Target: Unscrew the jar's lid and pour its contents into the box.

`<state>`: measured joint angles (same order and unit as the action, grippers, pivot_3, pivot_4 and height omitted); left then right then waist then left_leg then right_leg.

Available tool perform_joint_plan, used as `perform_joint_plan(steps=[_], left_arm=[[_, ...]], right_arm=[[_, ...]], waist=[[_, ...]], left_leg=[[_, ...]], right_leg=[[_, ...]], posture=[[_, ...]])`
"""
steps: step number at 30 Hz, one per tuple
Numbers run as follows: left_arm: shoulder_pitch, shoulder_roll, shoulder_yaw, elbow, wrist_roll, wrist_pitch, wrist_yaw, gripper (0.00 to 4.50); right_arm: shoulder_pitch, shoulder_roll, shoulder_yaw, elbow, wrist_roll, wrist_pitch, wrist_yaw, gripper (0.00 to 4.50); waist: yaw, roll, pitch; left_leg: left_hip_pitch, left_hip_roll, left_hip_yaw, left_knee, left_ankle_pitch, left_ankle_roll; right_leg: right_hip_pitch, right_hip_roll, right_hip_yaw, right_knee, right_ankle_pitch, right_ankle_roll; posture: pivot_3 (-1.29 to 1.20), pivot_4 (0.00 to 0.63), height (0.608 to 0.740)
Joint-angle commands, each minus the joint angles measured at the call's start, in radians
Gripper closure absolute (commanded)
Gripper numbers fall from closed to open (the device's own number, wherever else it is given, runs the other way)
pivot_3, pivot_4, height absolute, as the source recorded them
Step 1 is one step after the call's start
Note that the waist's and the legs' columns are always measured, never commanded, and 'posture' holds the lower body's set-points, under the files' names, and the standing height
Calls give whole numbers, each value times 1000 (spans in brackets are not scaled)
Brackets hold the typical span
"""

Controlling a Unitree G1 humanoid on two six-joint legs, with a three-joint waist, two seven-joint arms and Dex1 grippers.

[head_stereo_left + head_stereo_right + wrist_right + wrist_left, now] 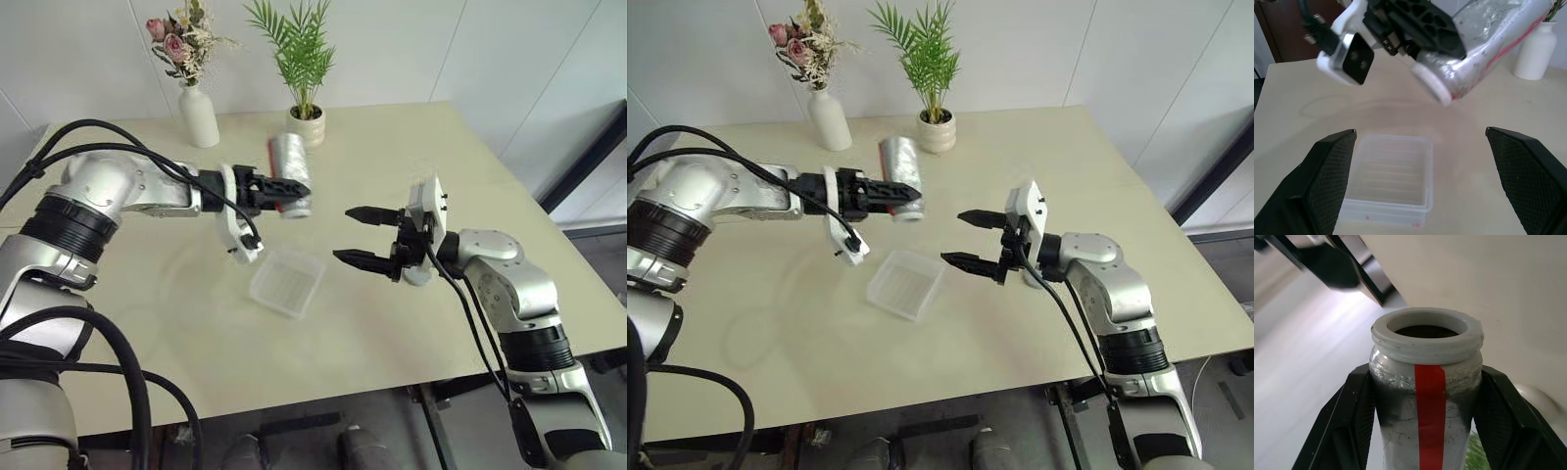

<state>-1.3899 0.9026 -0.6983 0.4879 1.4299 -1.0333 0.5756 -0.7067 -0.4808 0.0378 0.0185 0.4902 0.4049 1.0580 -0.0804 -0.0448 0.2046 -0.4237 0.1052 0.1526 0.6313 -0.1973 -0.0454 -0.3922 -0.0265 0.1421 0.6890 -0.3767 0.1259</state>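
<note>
My left gripper [294,188] is shut on the jar [291,166], a clear cylinder with a red stripe, and holds it above the table. The jar lies tilted, its mouth [1427,333] uncovered, white threaded rim bare. In the right wrist view the jar [1488,44] slants with its mouth down towards the box [1400,203]. The box [287,281], a shallow clear tray, sits on the table below and between the two grippers. My right gripper [343,234] is open and empty, level, just right of the box and jar. The lid is on the table, partly hidden under my right gripper. I cannot make out the contents.
A white vase [199,116] of dried flowers and a small white pot [307,124] with a green plant stand at the far side of the beige table [411,157]. The table's right edge [549,225] runs behind my right arm.
</note>
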Motion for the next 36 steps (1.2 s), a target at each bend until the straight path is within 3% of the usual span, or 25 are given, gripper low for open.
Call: perform_joint_plan(steps=[1, 5, 9, 14, 23, 36], left_arm=[[-133, 1, -28, -2, 111, 29, 218, 2051], [-211, 9, -101, 62, 224, 106, 428, 2051], [-174, 40, -132, 54, 264, 174, 554, 2051], [-117, 64, -155, 53, 284, 232, 619, 2051], [17, 194, -130, -94, 287, 289, 723, 2051], [-1, 80, -183, 74, 349, 386, 736, 2051]], right_arm=[[-25, 16, -9, 10, -1, -36, 7, 42], [-40, 25, -9, 33, -6, -43, 11, 42], [-49, 18, -11, 42, -6, -38, 22, 42], [-62, 8, -15, 51, -7, -26, 35, 42], [-50, -26, -13, 41, -15, 12, 40, 42], [-61, -61, -4, 62, -34, 24, 99, 42]], waist=[[0, 0, 0], [-8, 0, 0], [-9, 0, 0], [-5, -1, 1], [-6, -1, 1], [-7, -4, 2]], left_leg=[[0, 0, 0, 0, 0, 0], [1, 0, 1, -1, 0, 0], [2, 0, 1, -1, 0, 0], [1, 0, 1, 0, 0, 0], [1, 0, 2, -1, 0, 0], [1, -1, 2, 1, 0, 0]], right_leg=[[0, 0, 0, 0, 0, 0], [0, 0, 1, 0, 0, 0], [-1, 1, 2, 2, 0, 0], [-1, 0, 2, 2, 0, 0], [-2, 0, 2, 2, 0, 0], [-1, 0, 2, 4, 0, 1]], posture=[[0, 150, 740], [0, 150, 740], [0, 150, 740], [0, 150, 740], [0, 150, 740], [0, 150, 740]])
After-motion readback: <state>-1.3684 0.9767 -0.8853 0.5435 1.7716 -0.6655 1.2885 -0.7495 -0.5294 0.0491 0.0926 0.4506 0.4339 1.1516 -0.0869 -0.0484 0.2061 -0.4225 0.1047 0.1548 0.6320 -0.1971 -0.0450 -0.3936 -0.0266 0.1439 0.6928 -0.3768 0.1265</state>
